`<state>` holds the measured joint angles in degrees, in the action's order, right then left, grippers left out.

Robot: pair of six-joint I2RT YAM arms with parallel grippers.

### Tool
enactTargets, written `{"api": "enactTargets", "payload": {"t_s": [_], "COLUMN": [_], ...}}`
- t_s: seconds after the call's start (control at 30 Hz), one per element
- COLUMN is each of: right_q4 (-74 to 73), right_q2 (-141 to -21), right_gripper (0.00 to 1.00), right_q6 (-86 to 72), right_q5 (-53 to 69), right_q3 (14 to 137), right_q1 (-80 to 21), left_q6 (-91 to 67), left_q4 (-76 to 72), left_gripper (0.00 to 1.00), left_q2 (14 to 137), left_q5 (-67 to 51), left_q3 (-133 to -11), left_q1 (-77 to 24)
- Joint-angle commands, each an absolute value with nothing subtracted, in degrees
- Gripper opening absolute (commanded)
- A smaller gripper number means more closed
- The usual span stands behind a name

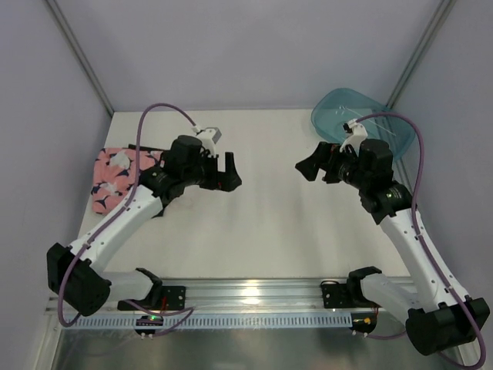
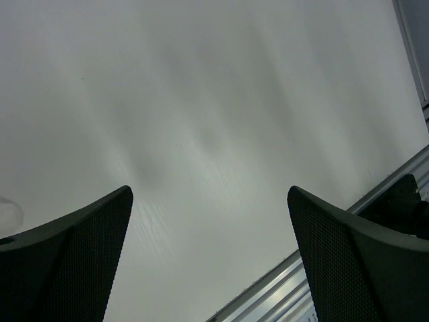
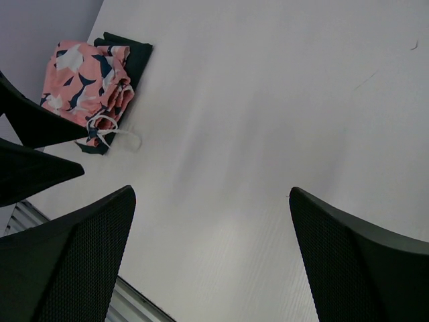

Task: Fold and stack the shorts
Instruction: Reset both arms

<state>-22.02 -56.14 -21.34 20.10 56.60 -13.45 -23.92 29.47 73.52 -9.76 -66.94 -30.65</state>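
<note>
By the table's (image 1: 269,223) left edge, your salmon-pink printed shorts (image 3: 84,80) lie on the dark pair (image 3: 139,55), while left gripper (image 2: 209,194) and right gripper (image 3: 211,194) gape wide, empty.

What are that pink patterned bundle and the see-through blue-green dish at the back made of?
The salmon pink patterned shorts look like soft, matte woven cloth: they crease and fold, and a white drawstring trails out. The translucent teal tub looks like hard, glossy plastic: you can see through it and it catches light, though glass cannot be ruled out.
</note>
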Motion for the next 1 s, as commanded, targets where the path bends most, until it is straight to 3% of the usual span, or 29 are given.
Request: {"api": "enactTargets", "payload": {"t_s": [0.0,0.23,0.97], "right_q4": [-21.97,-21.45,-20.30], "right_q2": [-53.53,-48.70,-47.37], "right_gripper": [0.99,0.99,1.00], "right_q6": [-23.03,-23.47,-23.99], "right_q5": [17.84,16.61,18.63], "right_q3": [56.69,54.49,53.79], "right_q1": [-13.80,-13.80,-13.80], "left_q6": [-26.71,-27.25,-28.39], "left_q4": [20.75,17.14,19.51], "left_gripper": [0.99,0.99,0.99], "left_q2": [69.09,65.66,63.90], "left_q5": [-8.61,-9.93,-11.16], "left_q3": [-63.65,-59.33,-61.44], "left_q1": [-32.25,-33.05,-33.05]}}
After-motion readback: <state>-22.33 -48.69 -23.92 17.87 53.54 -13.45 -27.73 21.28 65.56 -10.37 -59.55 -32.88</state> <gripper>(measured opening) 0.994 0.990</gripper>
